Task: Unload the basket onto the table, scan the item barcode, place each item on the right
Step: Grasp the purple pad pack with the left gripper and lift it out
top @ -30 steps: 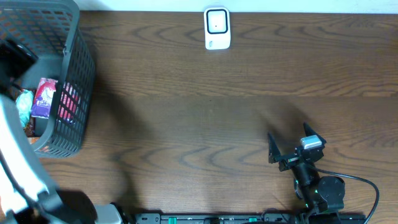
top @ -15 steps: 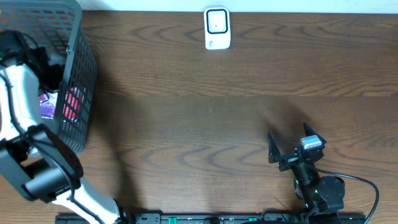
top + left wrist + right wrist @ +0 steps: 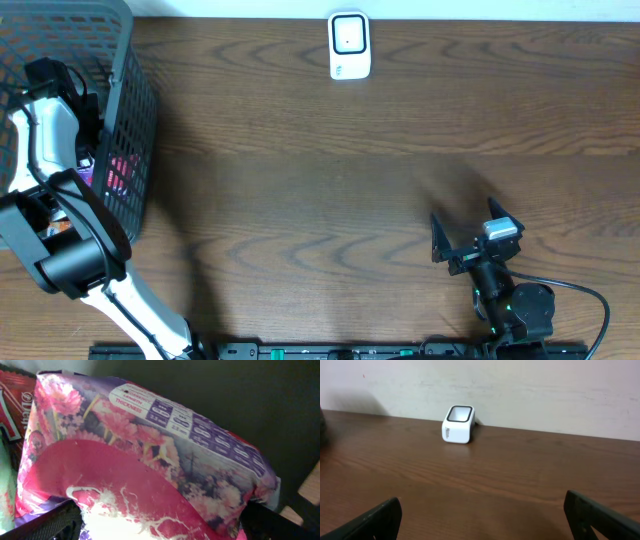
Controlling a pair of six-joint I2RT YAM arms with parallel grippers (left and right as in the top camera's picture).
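Overhead view, hidden: the left arm (image 3: pixel 40 150) is reaching into the gray basket (image 3: pixel 125 60) and covering most of what is lying inside. Only pink patches are showing through the mesh wall.
Left wrist view, cut off: the flowered packet (image 3: pixel 150 460) is filling the picture, with its lower part running out of frame and glare washing out the bottom.
Barcode: I am not making one out on the face turned to the camera.
Packet, place: it is lying in the basket, and a red pack (image 3: pixel 12 405) is showing at its upper left corner.
Packet, long axis: it is appearing to run from upper left to lower right in the wrist view, with a strip of white lettering following that slant along the upper edge.
Left gripper (image 3: pixel 160 512): its fingers are standing wide apart at the two lower corners with the packet between them; whether they are touching it is hard to tell.
Right gripper (image 3: pixel 466 226): it is resting spread wide, holding nothing, near the front edge of the table (image 3: pixel 300 200) and facing the white scanner (image 3: pixel 349 45) at the far edge.
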